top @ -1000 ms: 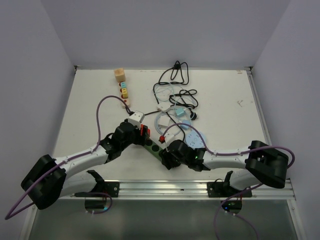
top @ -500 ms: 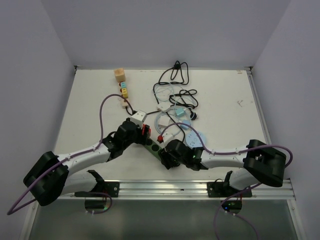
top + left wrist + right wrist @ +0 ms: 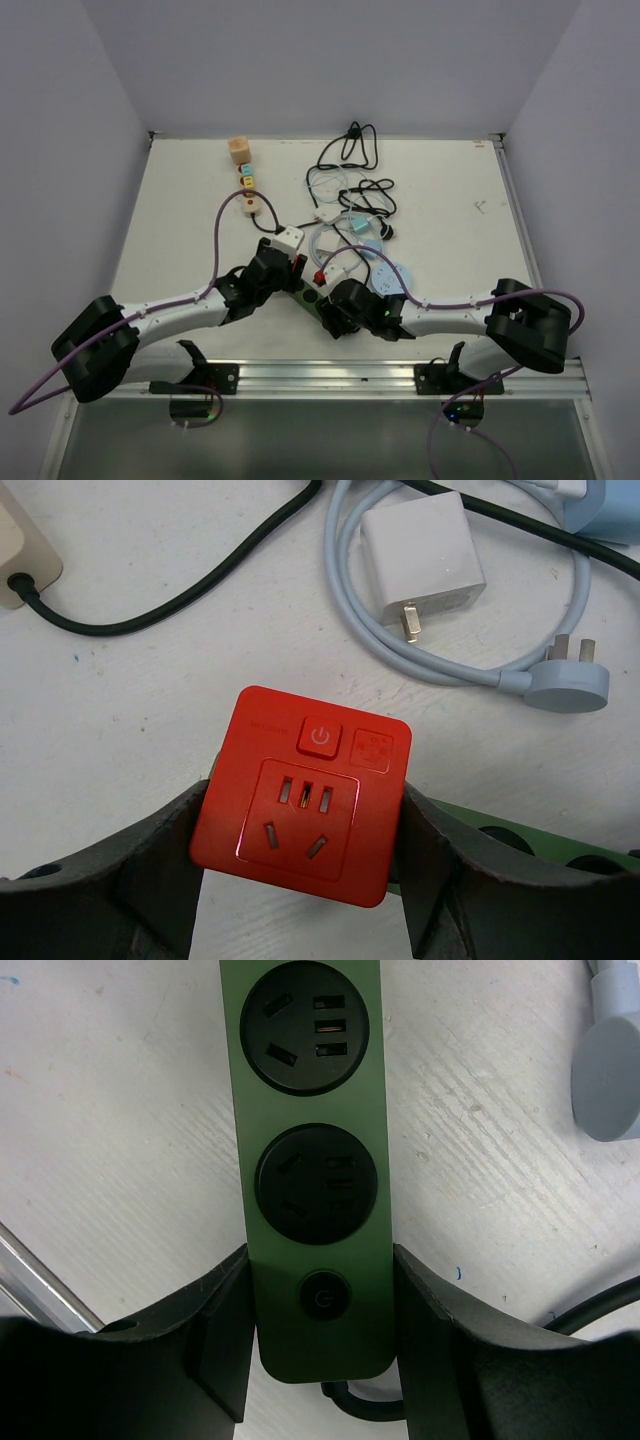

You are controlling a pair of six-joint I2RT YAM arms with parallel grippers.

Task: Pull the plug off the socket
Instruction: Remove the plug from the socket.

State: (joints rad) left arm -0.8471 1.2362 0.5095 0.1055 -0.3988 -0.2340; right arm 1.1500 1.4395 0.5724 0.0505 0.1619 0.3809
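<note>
**Table** (image 3: 180,200): white, and carries everything listed below.

**Green power strip** (image 3: 238,1110): lies near the middle of the near edge. The right gripper (image 3: 320,1312) is clamped across its switch end, one finger on each long side.

**Red plug block** (image 3: 305,790): sits at the strip's far end, pinched by its two sides in the left gripper (image 3: 305,852). Whether its pins are clear of the strip cannot be told.

**White charger** (image 3: 422,555), **pale blue cable** (image 3: 440,670), **black cable** (image 3: 180,600): loose on the table, just on the far side of the red block.

**Hazards:**
- The strip may ride up with the block if the right-hand clamp slips on its smooth sides.
- The block's glossy faces may slide out of the left fingers during a skewed pull.
- A pull towards the far side may drag the loose cables.
</note>
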